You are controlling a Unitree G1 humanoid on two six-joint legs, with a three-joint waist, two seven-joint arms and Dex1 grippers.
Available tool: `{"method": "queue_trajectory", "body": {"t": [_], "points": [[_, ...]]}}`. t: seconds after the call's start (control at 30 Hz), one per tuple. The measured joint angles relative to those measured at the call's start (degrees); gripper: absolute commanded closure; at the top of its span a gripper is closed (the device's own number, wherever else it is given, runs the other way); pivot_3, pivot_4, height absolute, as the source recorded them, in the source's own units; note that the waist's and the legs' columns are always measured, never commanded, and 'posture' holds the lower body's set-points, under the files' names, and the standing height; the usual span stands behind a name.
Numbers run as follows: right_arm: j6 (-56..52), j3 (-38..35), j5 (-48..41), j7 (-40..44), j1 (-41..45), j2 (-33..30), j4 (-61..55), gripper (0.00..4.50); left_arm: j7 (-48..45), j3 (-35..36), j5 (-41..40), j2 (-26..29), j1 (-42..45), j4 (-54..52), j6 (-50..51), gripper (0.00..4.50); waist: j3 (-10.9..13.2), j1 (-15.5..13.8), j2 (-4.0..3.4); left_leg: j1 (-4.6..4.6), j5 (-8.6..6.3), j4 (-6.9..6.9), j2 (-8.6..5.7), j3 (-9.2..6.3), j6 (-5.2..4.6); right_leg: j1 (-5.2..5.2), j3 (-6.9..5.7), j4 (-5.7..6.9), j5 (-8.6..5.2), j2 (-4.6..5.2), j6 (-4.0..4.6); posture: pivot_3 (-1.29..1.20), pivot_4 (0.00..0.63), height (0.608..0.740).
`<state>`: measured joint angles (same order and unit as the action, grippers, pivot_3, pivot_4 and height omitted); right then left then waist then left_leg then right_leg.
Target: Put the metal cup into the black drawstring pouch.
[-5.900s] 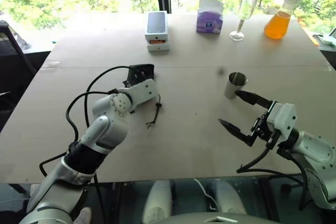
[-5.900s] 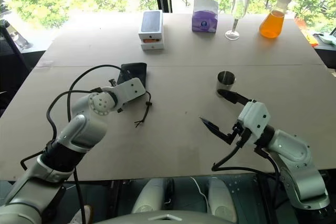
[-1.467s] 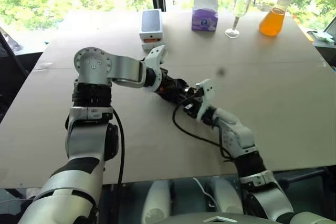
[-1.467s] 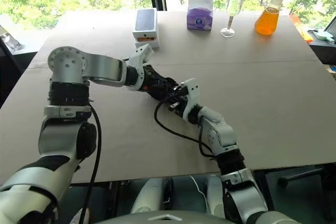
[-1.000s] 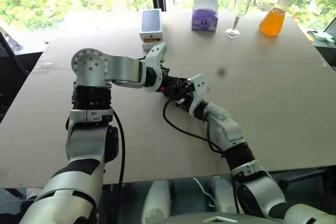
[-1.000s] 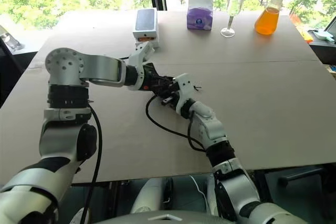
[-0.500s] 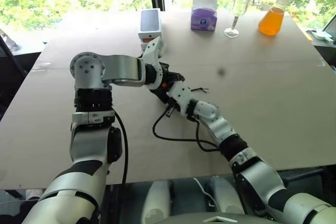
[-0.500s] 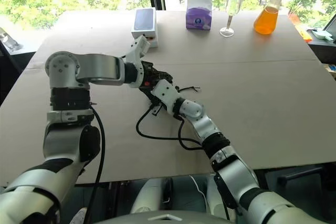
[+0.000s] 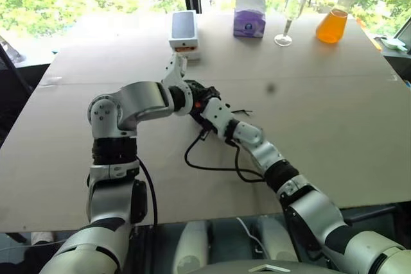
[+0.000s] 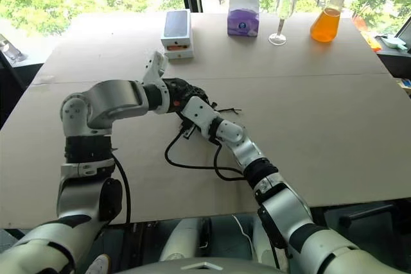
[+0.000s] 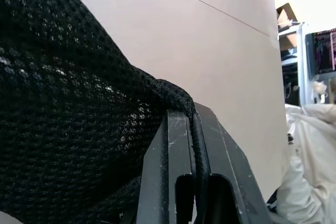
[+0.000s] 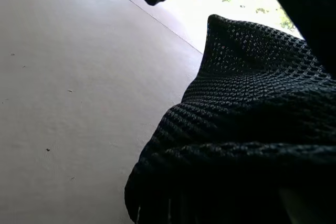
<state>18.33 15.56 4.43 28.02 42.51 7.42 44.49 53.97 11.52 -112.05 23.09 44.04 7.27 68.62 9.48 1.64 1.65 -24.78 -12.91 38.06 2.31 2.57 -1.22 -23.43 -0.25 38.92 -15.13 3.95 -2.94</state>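
Both grippers are meeting mid-table: left gripper (image 11: 190,129) is pinching the black mesh drawstring pouch (image 11: 68,114), right gripper (image 9: 204,102) clenched against it too.

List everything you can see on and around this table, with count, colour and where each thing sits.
black drawstring pouch: one, black mesh, mid table toward the left, between the two grippers.
drawstring cord: one, dark, trailing from the pouch onto the table.
phone box: one, white with a dark top, far edge, left of centre.
tissue box: one, purple and white, far edge, centre.
wine glass: one, clear, far edge, right of the tissue box.
flask: one, orange liquid, far right.
table: one, beige.
left gripper: shut on the pouch's edge.
right gripper: shut, at the pouch.
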Motion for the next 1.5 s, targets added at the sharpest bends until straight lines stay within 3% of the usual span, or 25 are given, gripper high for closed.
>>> {"method": "queue_trajectory", "body": {"t": [0.3, 0.43, 0.57, 0.6, 0.9, 1.03, 1.1, 1.17, 1.37, 1.5], "points": [[-3.92, -1.43, -5.42, 2.09, -1.71, 0.14, -3.71, 4.4, 4.01, 0.21, -0.57, -3.72, -3.63, -5.02, -2.82, 4.5, 0.01, -0.65, 0.03, 0.0, 0.0, 0.01, -0.07, 0.0, 0.0, 0.01, 0.01, -0.01, 0.0, -0.14, 0.0, 0.0, 0.15, 0.74], [-4.23, -0.37, -5.85, 4.62, -1.7, 0.14, -3.67, 3.08, 4.12, -0.24, -0.55, -2.31, -4.93, -6.97, -3.29, 4.5, 0.01, -0.71, 0.03, 0.01, 0.0, 0.02, -0.06, 0.0, 0.0, 0.01, 0.02, -0.01, 0.0, -0.18, 0.01, 0.0, 0.15, 0.74], [-5.25, 0.75, -5.44, 5.59, -2.2, 0.03, -4.81, 1.09, 3.27, -0.27, -0.71, -0.66, -7.34, -9.32, -4.44, 4.5, 0.01, -0.81, 0.04, 0.0, 0.0, 0.01, -0.06, -0.02, 0.0, 0.02, 0.02, -0.03, 0.0, -0.18, 0.01, 0.0, 0.15, 0.74], [-5.43, 0.77, -5.39, 5.61, -2.43, 0.02, -5.27, 0.96, 3.27, -0.26, -0.71, -0.4, -7.48, -9.39, -4.44, 4.5, 0.01, -0.82, 0.04, 0.01, 0.0, 0.02, -0.05, -0.02, 0.0, 0.02, 0.01, -0.03, 0.0, -0.18, 0.01, 0.0, 0.15, 0.74], [-19.92, 2.73, -4.17, 10.91, -8.71, -12.48, -30.75, 0.96, -2.31, -1.18, -0.39, 11.11, -8.66, -3.27, -5.57, 4.5, 0.01, -0.92, 0.03, 0.07, 0.0, 0.01, -0.05, -0.04, 0.0, 0.05, -0.01, -0.01, -0.01, -0.26, 0.02, 0.0, 0.15, 0.74], [-25.23, 2.49, -3.81, 10.82, -9.62, -14.86, -35.7, 0.96, -6.65, -3.23, 1.99, 12.62, -6.95, -0.47, -4.47, 4.5, 0.02, -1.01, 0.03, 0.05, 0.0, 0.01, -0.07, -0.02, -0.01, 0.06, 0.0, -0.04, -0.01, -0.26, 0.02, 0.0, 0.15, 0.74], [-26.94, 2.5, -3.85, 10.79, -9.74, -15.3, -37.56, 0.18, -8.3, -3.7, 3.02, 12.64, -6.75, 0.44, -4.11, 4.5, 0.02, -0.91, 0.03, 0.05, 0.0, 0.01, -0.07, 0.01, -0.01, 0.06, 0.02, -0.04, -0.01, -0.26, 0.01, 0.0, 0.15, 0.74], [-29.26, 2.49, -3.84, 10.56, -10.43, -16.3, -40.63, 0.03, -11.34, -4.33, 4.31, 12.89, -6.53, 1.29, -3.55, 4.5, 0.02, -0.9, 0.03, 0.05, 0.0, -0.01, -0.06, -0.01, 0.0, 0.05, 0.01, -0.05, -0.01, -0.27, 0.02, 0.0, 0.15, 0.74], [-30.79, 3.94, -0.4, 9.12, -11.24, -18.58, -39.41, 0.03, -17.99, -4.2, 5.38, 17.13, -6.3, 1.98, -0.81, 4.5, 0.02, -0.85, 0.04, 0.06, 0.0, -0.01, -0.06, 0.02, -0.01, 0.05, 0.03, -0.07, -0.01, -0.27, 0.01, 0.0, 0.15, 0.74], [-28.98, 5.61, 2.17, 5.35, -7.53, -13.76, -27.14, 0.03, -22.76, -4.38, 6.45, 19.51, -6.02, 1.84, 1.71, 4.5, 0.06, -0.6, 0.05, 0.07, 0.0, -0.04, -0.01, 0.05, 0.0, 0.0, 0.07, -0.06, -0.01, -0.33, 0.02, 0.0, 0.15, 0.74]]}}
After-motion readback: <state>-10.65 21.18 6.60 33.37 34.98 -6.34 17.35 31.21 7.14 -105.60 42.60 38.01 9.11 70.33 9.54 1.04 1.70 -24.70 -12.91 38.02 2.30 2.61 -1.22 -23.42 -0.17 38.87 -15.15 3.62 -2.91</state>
